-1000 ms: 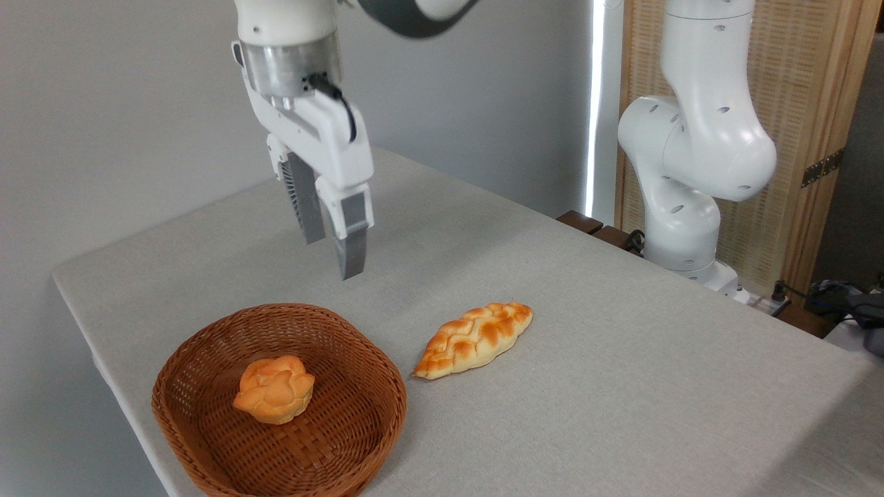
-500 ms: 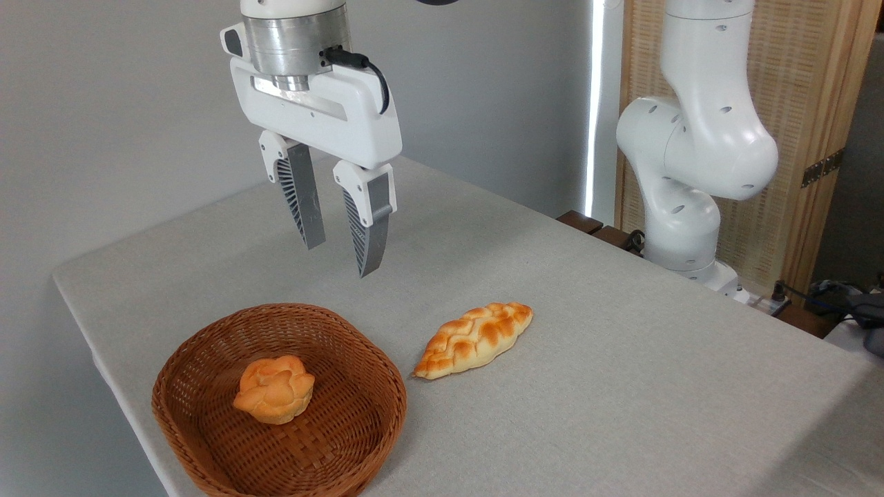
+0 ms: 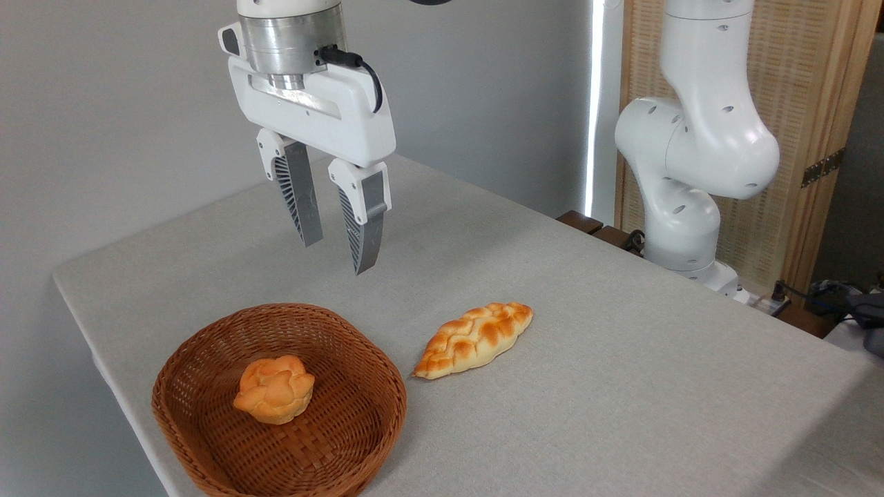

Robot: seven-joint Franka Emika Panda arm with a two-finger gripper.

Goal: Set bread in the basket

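The bun [image 3: 274, 388] lies inside the basket [image 3: 207, 449], near its middle, so the task looks done. The gripper [image 3: 336, 238] hangs high above the table [image 3: 621, 386], behind the basket, with its fingers fully apart and nothing between them. The braided loaf [image 3: 474, 339] lies on the table just beside the basket, untouched.

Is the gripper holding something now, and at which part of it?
Nothing is held. The gripper hangs open and empty above the table; the bun lies in the basket.
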